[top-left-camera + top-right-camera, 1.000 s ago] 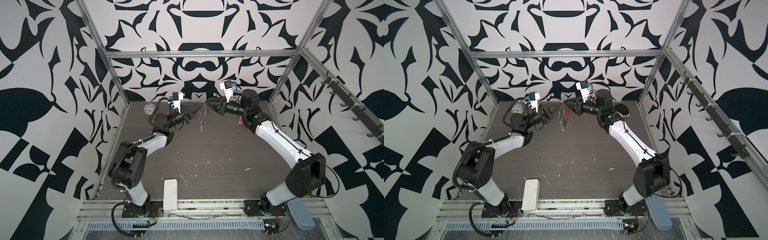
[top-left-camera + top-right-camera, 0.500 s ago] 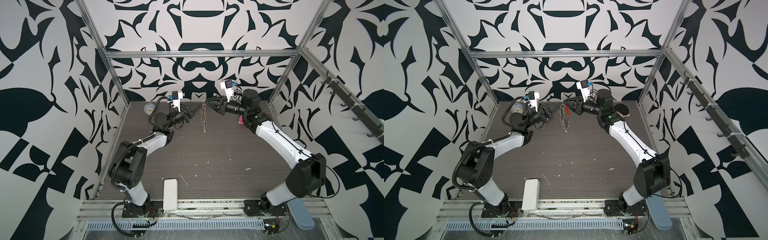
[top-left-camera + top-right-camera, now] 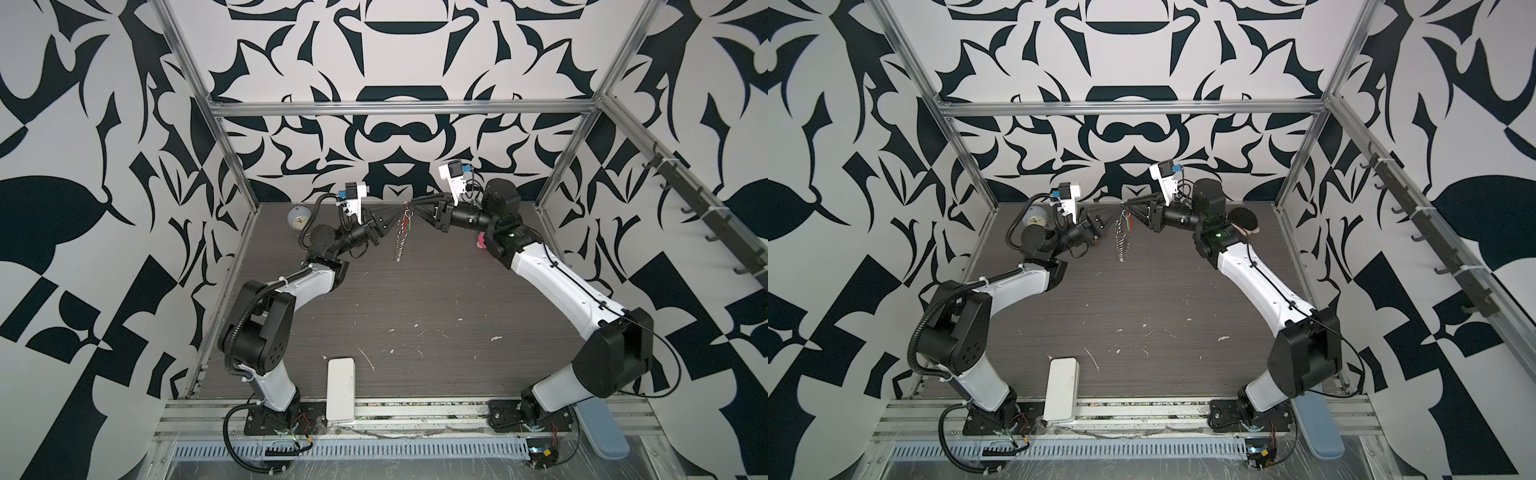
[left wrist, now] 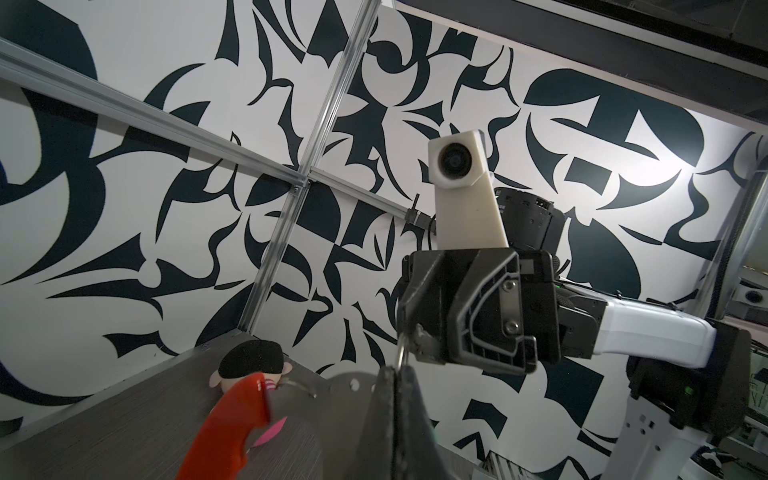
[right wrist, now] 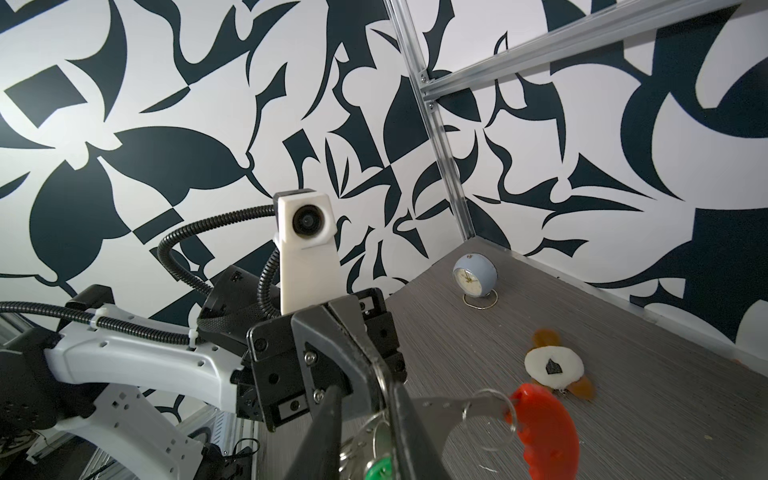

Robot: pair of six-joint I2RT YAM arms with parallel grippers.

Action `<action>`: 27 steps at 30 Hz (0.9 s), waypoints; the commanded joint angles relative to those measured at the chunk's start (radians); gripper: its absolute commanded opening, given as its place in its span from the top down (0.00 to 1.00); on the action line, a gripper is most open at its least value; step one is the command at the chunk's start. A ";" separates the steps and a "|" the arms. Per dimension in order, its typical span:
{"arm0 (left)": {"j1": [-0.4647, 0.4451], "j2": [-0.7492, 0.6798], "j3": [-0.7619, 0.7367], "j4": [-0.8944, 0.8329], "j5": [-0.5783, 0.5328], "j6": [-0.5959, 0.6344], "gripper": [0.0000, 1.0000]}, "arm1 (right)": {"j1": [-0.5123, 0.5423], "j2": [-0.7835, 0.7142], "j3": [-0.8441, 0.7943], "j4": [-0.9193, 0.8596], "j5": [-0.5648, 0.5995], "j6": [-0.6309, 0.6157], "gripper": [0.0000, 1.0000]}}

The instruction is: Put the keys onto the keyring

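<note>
My main worry is the pinch. The left claw [image 5: 380, 370] is clenched on nothing more than the thin wire of one silver ring of the keyring [image 3: 400, 245]. That is a slippery, narrow hold. If the right arm tugs or twists against it, the ring could skid out. The whole chain would then drop to the table [image 3: 415, 311].

Both sets of fingertips nearly meet in both top views, so a small misjudged nudge could knock claw against claw. The hanging chain can also swing and pull the ring off line.

The key [image 5: 378, 469], with its green head, could catch on the split and fail to ride round, or slip off.

The right claw [image 4: 409, 345] has its fingers standing a little apart in its own wrist view. Rings and the green key head show in the gap. I cannot tell whether it pinches any of them.

The keyring hangs in the air between the two claws, above the middle of the table near its far edge. Its red bar [image 5: 544, 432] dangles beside the chain.
</note>
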 commanded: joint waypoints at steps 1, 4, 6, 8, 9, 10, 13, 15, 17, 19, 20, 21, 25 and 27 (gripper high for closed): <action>-0.001 -0.002 0.036 0.067 -0.009 -0.013 1.00 | 0.005 -0.001 0.024 0.059 -0.022 0.010 0.77; -0.001 -0.002 0.039 0.067 -0.006 -0.016 1.00 | 0.006 0.007 0.025 0.067 -0.023 0.016 0.77; -0.001 -0.003 0.041 0.067 -0.006 -0.017 1.00 | 0.008 0.011 0.025 0.067 -0.025 0.018 0.77; 0.000 -0.002 0.042 0.066 -0.005 -0.018 1.00 | 0.009 0.012 0.024 0.067 -0.027 0.019 0.77; 0.000 -0.002 0.044 0.066 -0.005 -0.020 1.00 | 0.009 0.013 0.024 0.067 -0.028 0.019 0.77; -0.001 0.000 0.046 0.065 -0.004 -0.019 1.00 | 0.009 0.015 0.022 0.067 -0.027 0.019 0.77; 0.000 0.002 0.049 0.066 -0.002 -0.021 1.00 | 0.011 0.012 0.021 0.069 -0.028 0.018 0.80; -0.001 0.001 0.048 0.066 0.000 -0.022 1.00 | 0.011 0.009 0.022 0.071 -0.026 0.019 0.85; -0.001 0.001 0.047 0.067 0.000 -0.021 1.00 | 0.011 0.008 0.025 0.068 -0.027 0.016 0.91; -0.001 0.004 0.049 0.067 0.002 -0.021 1.00 | 0.010 0.007 0.029 0.065 -0.028 0.014 0.92; -0.001 0.002 0.049 0.067 0.001 -0.021 1.00 | 0.011 0.009 0.031 0.063 -0.030 0.013 0.92; 0.000 0.002 0.047 0.066 0.001 -0.020 1.00 | 0.011 0.009 0.034 0.059 -0.033 0.013 0.92; 0.000 0.004 0.046 0.068 0.001 -0.023 1.00 | 0.014 0.009 0.037 0.048 -0.038 0.004 0.97; 0.000 0.006 0.046 0.068 0.002 -0.021 1.00 | 0.018 0.006 0.047 0.016 -0.036 -0.018 1.00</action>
